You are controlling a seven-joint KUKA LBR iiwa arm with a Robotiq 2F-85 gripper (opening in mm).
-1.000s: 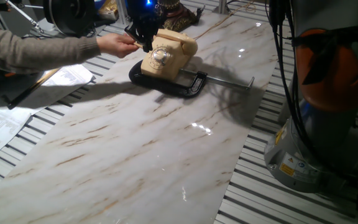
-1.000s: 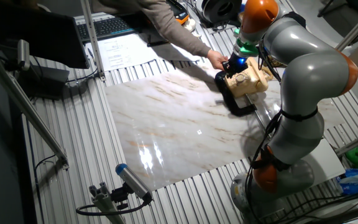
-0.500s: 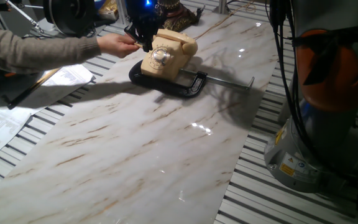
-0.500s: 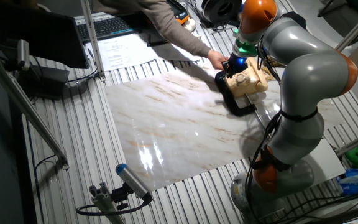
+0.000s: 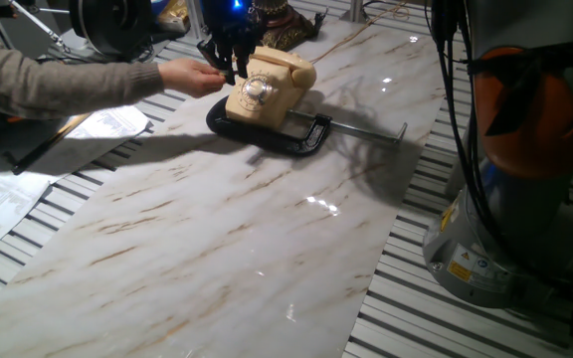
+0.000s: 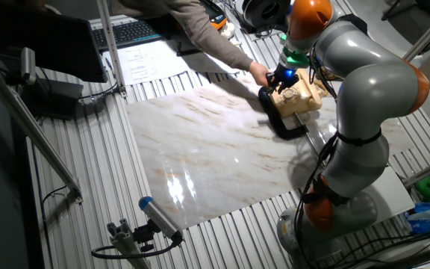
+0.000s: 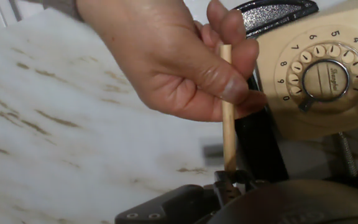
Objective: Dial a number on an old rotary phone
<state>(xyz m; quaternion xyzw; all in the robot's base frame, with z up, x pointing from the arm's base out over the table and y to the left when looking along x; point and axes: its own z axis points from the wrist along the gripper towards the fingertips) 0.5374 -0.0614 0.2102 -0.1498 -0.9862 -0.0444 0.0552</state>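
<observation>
grey rounded arm (image 6: pixel 364 71), orange joint bands, black cables, yellow base label, black claw (image 5: pixel 225 58)

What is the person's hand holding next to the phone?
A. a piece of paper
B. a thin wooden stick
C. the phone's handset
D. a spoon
B: in the hand view the hand pinches a thin wooden stick that stands upright beside the old rotary phone.

Hand (image 7: pixel 166 59) pinching wooden stick (image 7: pixel 227 106) beside phone (image 7: pixel 319 78).

Black C-clamp (image 5: pixel 285 137) on marble board (image 5: pixel 217 239); papers (image 5: pixel 107 121) and keyboard (image 6: pixel 131 31) alongside.
</observation>
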